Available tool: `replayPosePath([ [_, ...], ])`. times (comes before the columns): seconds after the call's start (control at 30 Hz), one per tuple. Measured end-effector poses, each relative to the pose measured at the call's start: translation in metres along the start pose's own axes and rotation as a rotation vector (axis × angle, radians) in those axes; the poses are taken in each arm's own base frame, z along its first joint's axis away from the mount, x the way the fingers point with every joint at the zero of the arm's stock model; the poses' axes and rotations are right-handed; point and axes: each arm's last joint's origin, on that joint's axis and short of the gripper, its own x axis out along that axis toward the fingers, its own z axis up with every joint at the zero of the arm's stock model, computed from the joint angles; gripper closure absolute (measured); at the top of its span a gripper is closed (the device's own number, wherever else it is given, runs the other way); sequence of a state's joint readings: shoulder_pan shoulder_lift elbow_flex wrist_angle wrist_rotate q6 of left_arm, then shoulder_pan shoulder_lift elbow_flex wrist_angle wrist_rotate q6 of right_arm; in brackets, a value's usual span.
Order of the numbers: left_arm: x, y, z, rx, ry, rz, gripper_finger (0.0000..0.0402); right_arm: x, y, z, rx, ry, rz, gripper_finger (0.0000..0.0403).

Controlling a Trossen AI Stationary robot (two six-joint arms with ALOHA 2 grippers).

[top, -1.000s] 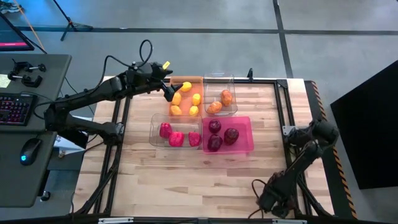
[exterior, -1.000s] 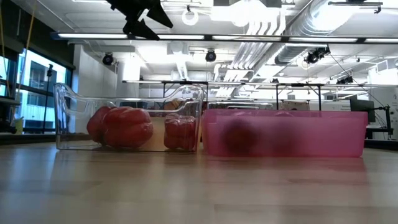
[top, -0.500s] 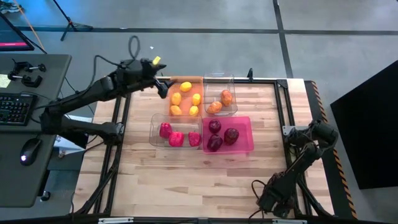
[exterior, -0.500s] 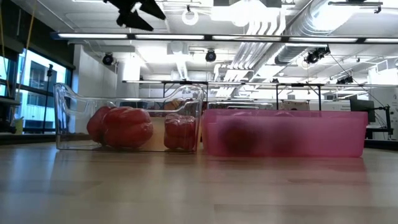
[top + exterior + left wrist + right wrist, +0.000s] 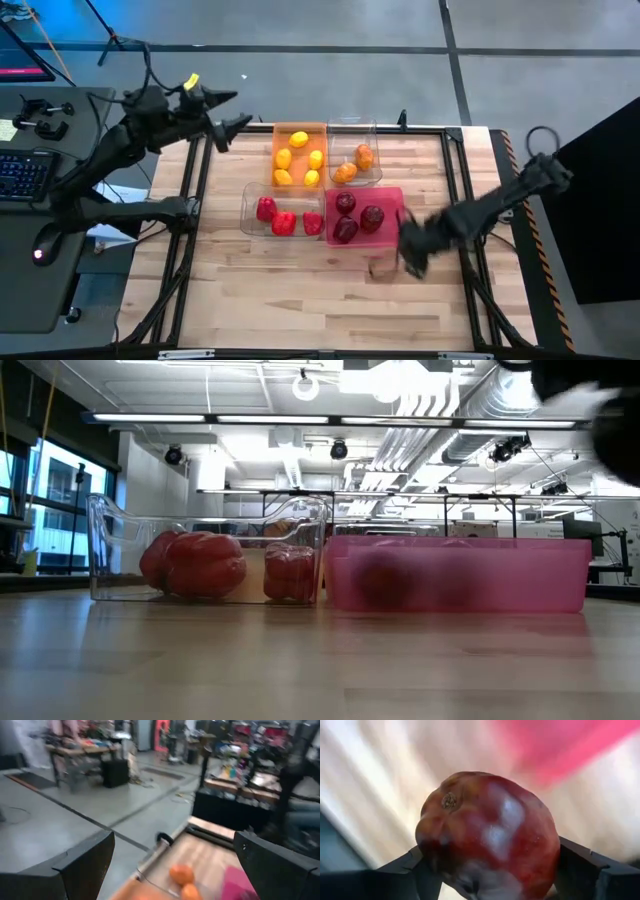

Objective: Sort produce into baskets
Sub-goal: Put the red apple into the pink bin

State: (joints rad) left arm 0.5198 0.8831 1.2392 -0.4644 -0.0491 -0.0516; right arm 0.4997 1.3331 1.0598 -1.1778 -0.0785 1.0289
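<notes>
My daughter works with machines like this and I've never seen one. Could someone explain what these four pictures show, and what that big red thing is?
These are two dark robot arms at a wooden table, sorting toy produce into plastic bins. One picture looks straight down, one looks level across the tabletop, and two come from cameras on the arms' wrists.

On the table sit a translucent orange bin of yellow pieces, a clear bin of orange ones, another clear bin of red pepper-like ones, and a magenta pink bin of dark maroon round ones.

The left hand is open and empty, raised beyond the table's far left corner. The right hand, beside the pink bin, grips the big red thing: a dark maroon round toy fruit.
</notes>
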Motion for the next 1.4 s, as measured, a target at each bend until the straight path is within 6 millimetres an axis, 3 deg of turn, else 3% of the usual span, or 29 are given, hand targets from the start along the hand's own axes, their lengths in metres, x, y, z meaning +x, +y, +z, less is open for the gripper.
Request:
replayPosePath([
  [0.17,0.003,-0.001,-0.016,-0.050,0.103,-0.058,0.0005,-0.019,-0.039,0.048,0.099,-0.275,-0.072,0.0115],
  [0.37,0.024,-0.002,-0.061,-0.167,0.209,-0.062,0.0005,-0.018,-0.059,0.089,0.071,-0.382,-0.054,0.0113],
  [0.63,0.036,-0.020,-0.093,-0.383,0.037,-0.244,0.0005,-0.028,-0.073,0.085,0.122,-0.464,-0.185,0.0112],
  [0.77,0.041,-0.026,-0.106,-0.464,-0.033,-0.284,0.0005,-0.034,-0.078,0.087,0.155,-0.502,-0.163,0.0112],
  [0.97,0.044,-0.031,-0.128,-0.539,-0.023,-0.265,0.0005,-0.032,-0.081,0.093,0.044,-0.473,-0.136,0.0112],
  [1.2,0.042,-0.042,-0.135,-0.553,-0.022,-0.294,0.0005,-0.008,-0.099,0.093,0.056,-0.426,-0.044,0.0112],
  [1.4,0.040,-0.048,-0.135,-0.558,-0.040,-0.264,0.0005,-0.018,-0.101,0.098,0.117,-0.587,0.036,0.0111],
])
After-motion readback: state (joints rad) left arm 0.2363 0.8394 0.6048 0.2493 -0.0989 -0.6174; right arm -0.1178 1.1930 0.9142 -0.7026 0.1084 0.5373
